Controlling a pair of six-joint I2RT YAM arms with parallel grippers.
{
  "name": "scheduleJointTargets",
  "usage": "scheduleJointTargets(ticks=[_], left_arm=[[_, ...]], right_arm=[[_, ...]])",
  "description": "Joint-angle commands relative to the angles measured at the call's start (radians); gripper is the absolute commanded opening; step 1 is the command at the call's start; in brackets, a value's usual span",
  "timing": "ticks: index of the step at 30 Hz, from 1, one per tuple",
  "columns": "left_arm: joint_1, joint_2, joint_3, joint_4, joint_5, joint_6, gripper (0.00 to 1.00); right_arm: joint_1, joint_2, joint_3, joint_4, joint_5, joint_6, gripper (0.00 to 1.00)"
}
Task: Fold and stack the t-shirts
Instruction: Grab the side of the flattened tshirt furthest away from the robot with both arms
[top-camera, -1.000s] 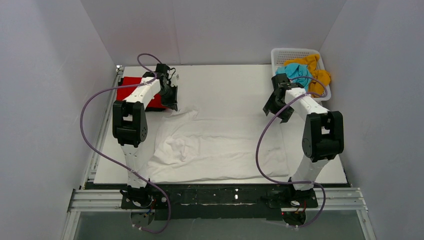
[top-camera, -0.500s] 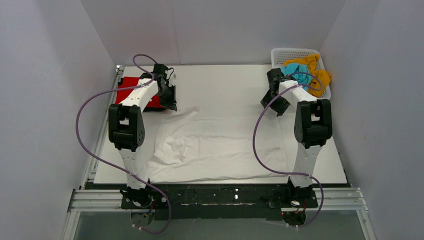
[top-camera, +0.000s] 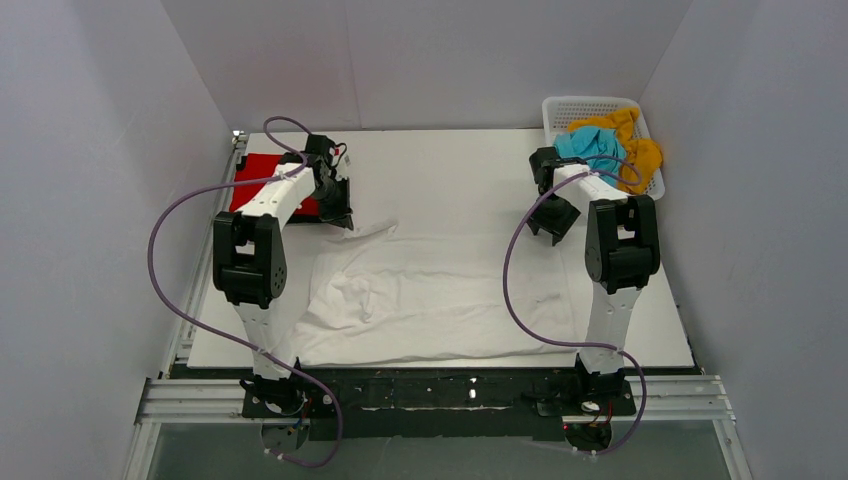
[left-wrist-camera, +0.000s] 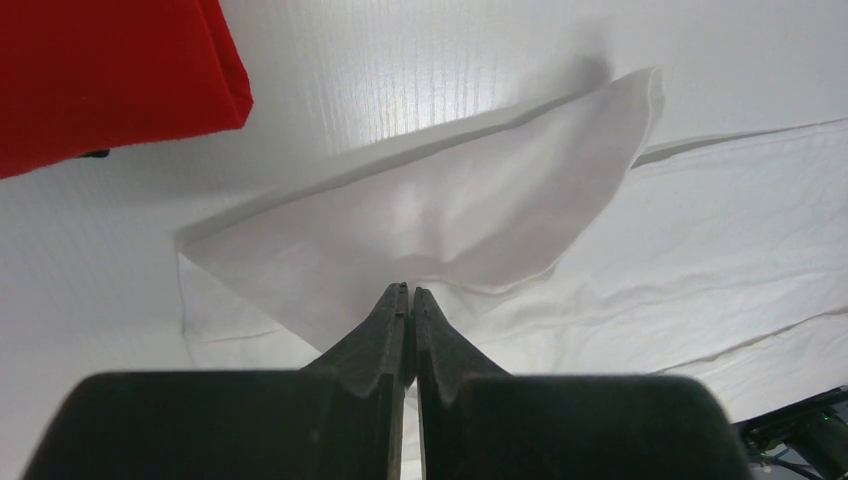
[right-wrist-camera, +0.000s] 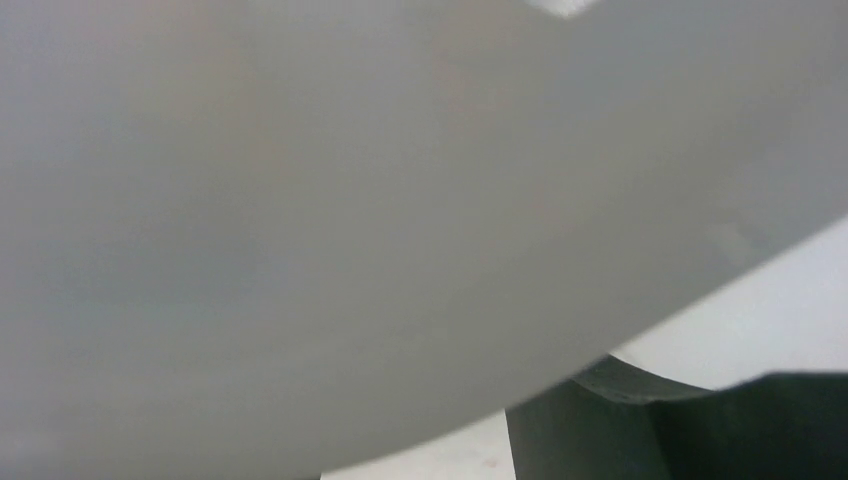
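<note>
At far left, outstretched left gripper (left-wrist-camera: 408, 292) pinches white t-shirt (left-wrist-camera: 450, 215) (right gripper (top-camera: 553, 222) state unclear).

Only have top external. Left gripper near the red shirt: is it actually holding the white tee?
Observer: Yes. Left wrist view shows the left gripper shut on a raised flap of the white t-shirt.
Operator: Flap touching the red one?
Observer: No, the folded red t-shirt lies apart, bare table between them.
Operator: Right wrist show its jaws?
Observer: No. A blurred pale surface fills that view; only one dark finger shows.
</note>
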Motion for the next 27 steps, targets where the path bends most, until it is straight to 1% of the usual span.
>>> scheduleJointTargets(ticks=[1, 4, 7, 9, 12, 14, 15, 17, 20, 21, 27], left_arm=[[-0.001, -0.084, -0.046, -0.067, 0.017, -0.011, 0.0], [-0.001, -0.082, -0.049, -0.069, 0.023, -0.015, 0.0], [-0.001, -0.083, -0.049, -0.068, 0.024, -0.015, 0.0], [-0.001, -0.086, -0.047, -0.073, 0.018, -0.015, 0.0], [-0.001, -0.091, -0.051, -0.07, 0.02, -0.015, 0.0], [-0.001, -0.092, -0.056, -0.066, 0.025, -0.016, 0.0], [-0.001, -0.093, -0.059, -0.067, 0.03, -0.016, 0.0], [-0.001, -0.098, -0.063, -0.072, 0.042, -0.015, 0.0], [-0.001, -0.124, -0.082, -0.074, 0.053, -0.01, 0.0], [-0.001, -0.133, -0.088, -0.075, 0.054, -0.006, 0.0], [-0.001, -0.191, -0.134, -0.077, 0.082, -0.009, 0.0]], right_arm=[[-0.002, 0.005, -0.017, -0.065, 0.061, 0.031, 0.62], [-0.002, 0.004, -0.016, -0.046, 0.057, 0.031, 0.62], [-0.002, 0.014, 0.024, -0.037, 0.052, 0.027, 0.61], [0.001, 0.027, 0.053, -0.047, 0.042, 0.024, 0.57], [0.006, 0.03, 0.036, -0.045, 0.042, 0.027, 0.5], [0.007, 0.023, 0.011, -0.036, 0.039, 0.031, 0.43], [0.009, 0.015, 0.0, -0.028, 0.037, 0.032, 0.37], [0.009, 0.006, -0.014, -0.016, 0.035, 0.031, 0.21], [0.009, 0.012, -0.004, -0.025, 0.039, 0.025, 0.03], [0.008, 0.014, 0.001, -0.028, 0.038, 0.023, 0.01], [0.022, -0.038, -0.007, -0.024, 0.036, -0.009, 0.01]])
